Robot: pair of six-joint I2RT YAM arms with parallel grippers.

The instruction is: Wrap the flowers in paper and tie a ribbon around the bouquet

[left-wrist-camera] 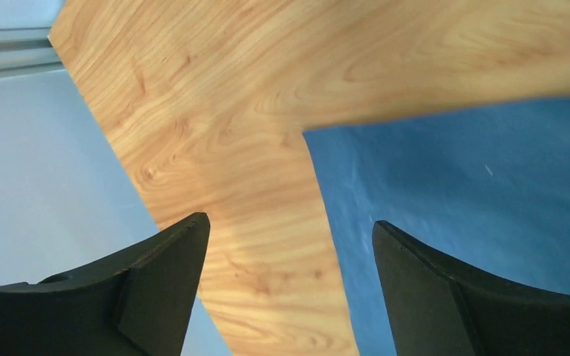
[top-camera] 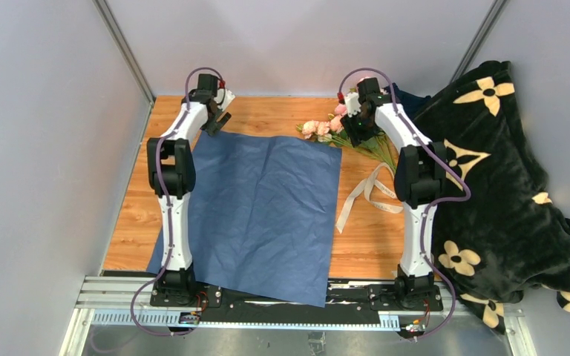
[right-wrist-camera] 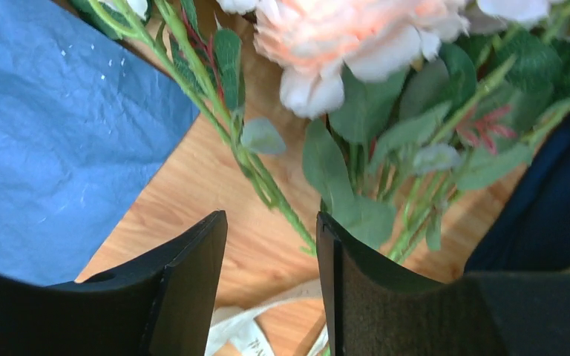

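Status: paper (top-camera: 267,215) lies flat on the table (top-camera: 375,245), dark slate face up, spread centre-left. Reads as staging: the sheet is opened out so the flowers (top-camera: 319,128) can be laid on it. They're not on it yet. They lie on bare wood just beyond the sheet's far-right corner, heads to the left, stems trailing right and nearer. The ribbon (top-camera: 364,194) sits in a loose loop on the wood right of the sheet, apart from both; likely parked there until the tie step. A black blanket (top-camera: 490,193) with cream flower motifs is piled off the right side, not involved.

The left gripper (left-wrist-camera: 289,222) is above the sheet's far-left corner, jaws spread wide, nothing between them. One finger is over wood, the other over the paper edge. No contact that I can see. Looks lined up to pinch or pin that corner.

The right gripper (right-wrist-camera: 271,222) is over the flower stems, jaws partway apart, gap showing table, some ribbon and a stem end. One thin stem (right-wrist-camera: 267,185) runs toward the gap and ends by the right-hand finger; can't tell if it touches. Nothing clamped. My read: pre-grasp on the stems, wrap not started.
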